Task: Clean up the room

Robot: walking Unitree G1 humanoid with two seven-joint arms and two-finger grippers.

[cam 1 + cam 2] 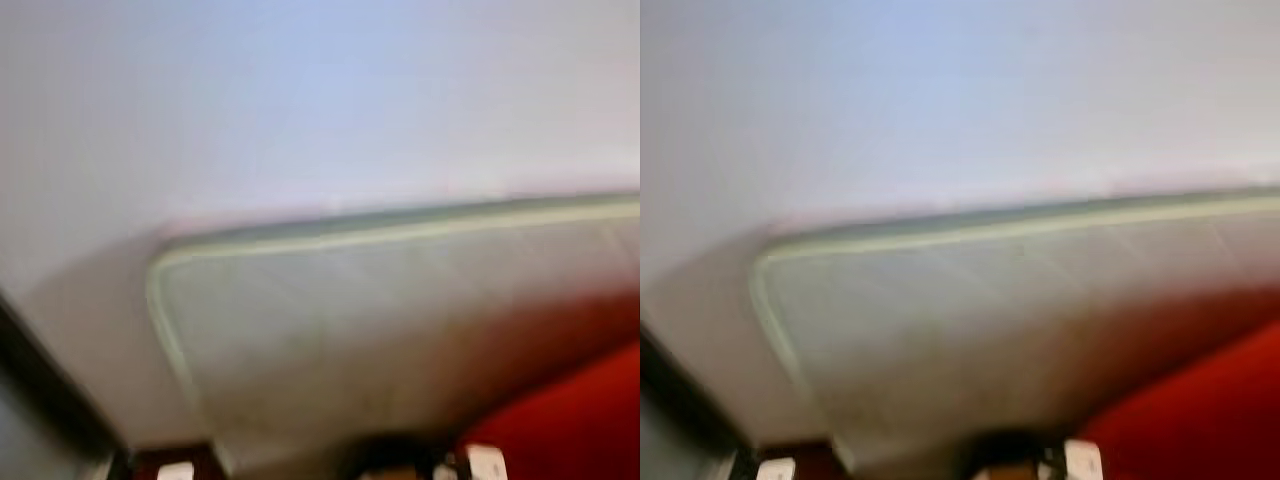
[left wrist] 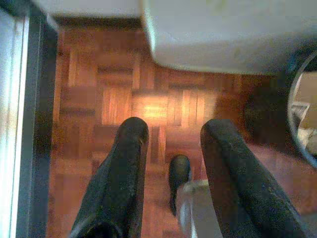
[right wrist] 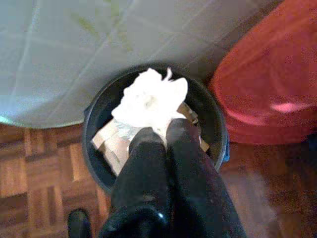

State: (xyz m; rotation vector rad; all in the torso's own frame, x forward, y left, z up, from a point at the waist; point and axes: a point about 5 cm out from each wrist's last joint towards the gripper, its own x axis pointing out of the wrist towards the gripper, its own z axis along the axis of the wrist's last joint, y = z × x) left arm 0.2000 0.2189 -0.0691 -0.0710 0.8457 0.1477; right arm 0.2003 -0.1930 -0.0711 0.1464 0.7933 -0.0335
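Black bin (image 3: 99, 124) holds cardboard (image 3: 113, 144); right gripper (image 3: 163, 133) pinches white tissue (image 3: 148, 101) above.

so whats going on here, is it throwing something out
It looks that way. The right gripper is shut on a crumpled white tissue and holds it right over a dark round bin that already has cardboard scraps in it. The bin stands on the parquet floor against a pale mattress, with a red object beside it. The left gripper hangs open over bare floor, holding nothing. The tissue has not been dropped yet.
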